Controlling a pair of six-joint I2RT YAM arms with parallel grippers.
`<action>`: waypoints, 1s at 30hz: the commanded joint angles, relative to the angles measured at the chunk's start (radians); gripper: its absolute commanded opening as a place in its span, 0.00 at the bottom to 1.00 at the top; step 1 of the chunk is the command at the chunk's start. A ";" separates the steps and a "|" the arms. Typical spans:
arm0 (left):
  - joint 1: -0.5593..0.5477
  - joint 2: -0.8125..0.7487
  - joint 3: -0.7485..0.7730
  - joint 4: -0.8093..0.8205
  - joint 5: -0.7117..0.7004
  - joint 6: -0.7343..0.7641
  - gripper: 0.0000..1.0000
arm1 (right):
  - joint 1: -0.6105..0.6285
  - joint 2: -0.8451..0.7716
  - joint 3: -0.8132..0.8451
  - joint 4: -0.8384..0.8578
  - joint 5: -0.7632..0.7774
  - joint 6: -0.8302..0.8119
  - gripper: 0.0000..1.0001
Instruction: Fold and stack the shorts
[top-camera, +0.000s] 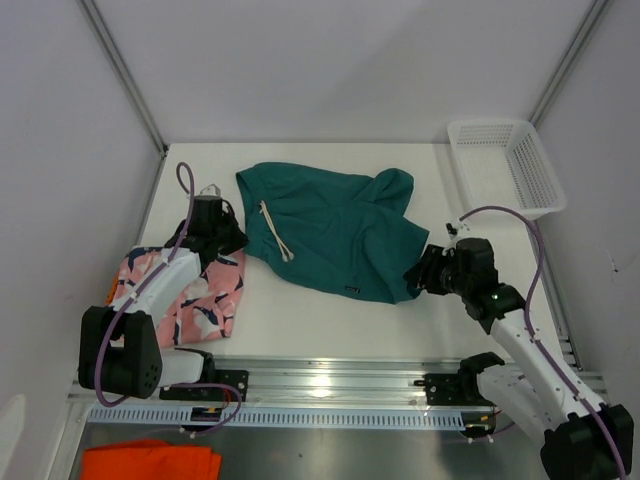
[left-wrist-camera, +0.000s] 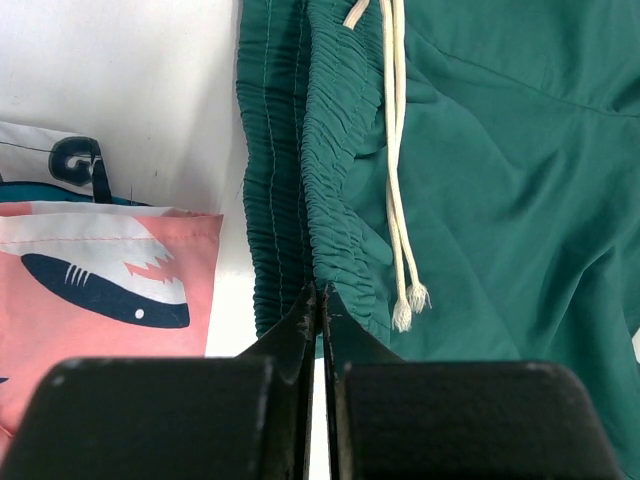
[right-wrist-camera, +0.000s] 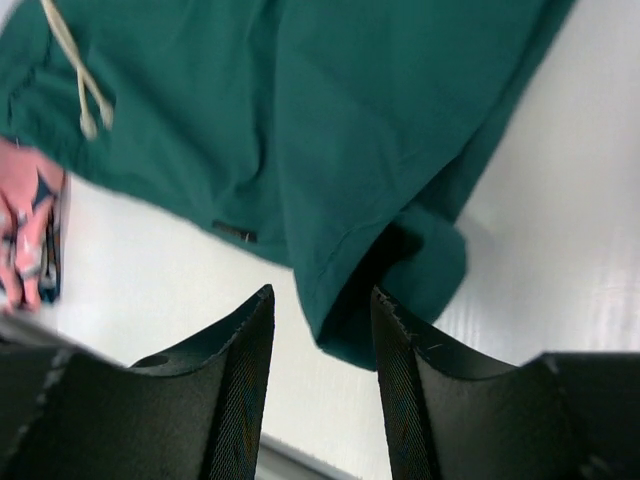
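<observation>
The teal green shorts (top-camera: 335, 232) lie spread in the middle of the table, waistband and white drawstring (left-wrist-camera: 396, 200) to the left. My left gripper (top-camera: 232, 240) is shut, its tips (left-wrist-camera: 321, 292) pinching the near end of the teal waistband (left-wrist-camera: 300, 150). My right gripper (top-camera: 416, 273) is open, and the teal leg hem corner (right-wrist-camera: 345, 300) lies between its fingers. The pink shark shorts (top-camera: 195, 295) lie folded at the left, also in the left wrist view (left-wrist-camera: 100, 270). A strip of the graphic print shorts (left-wrist-camera: 60, 160) shows from under them.
A white mesh basket (top-camera: 505, 165) stands at the back right corner. A bright orange cloth (top-camera: 150, 462) lies below the table's front rail (top-camera: 330, 385). Grey walls close the table at the left, back and right.
</observation>
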 joint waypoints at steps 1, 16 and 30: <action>0.006 -0.012 0.026 0.013 -0.006 0.024 0.00 | 0.046 0.048 0.031 0.017 -0.131 -0.064 0.47; 0.006 -0.012 -0.002 0.026 0.014 0.019 0.00 | 0.145 0.206 0.032 0.030 -0.066 -0.071 0.22; 0.006 -0.026 -0.120 0.085 0.089 -0.017 0.57 | -0.081 0.079 -0.011 0.015 0.115 0.022 0.00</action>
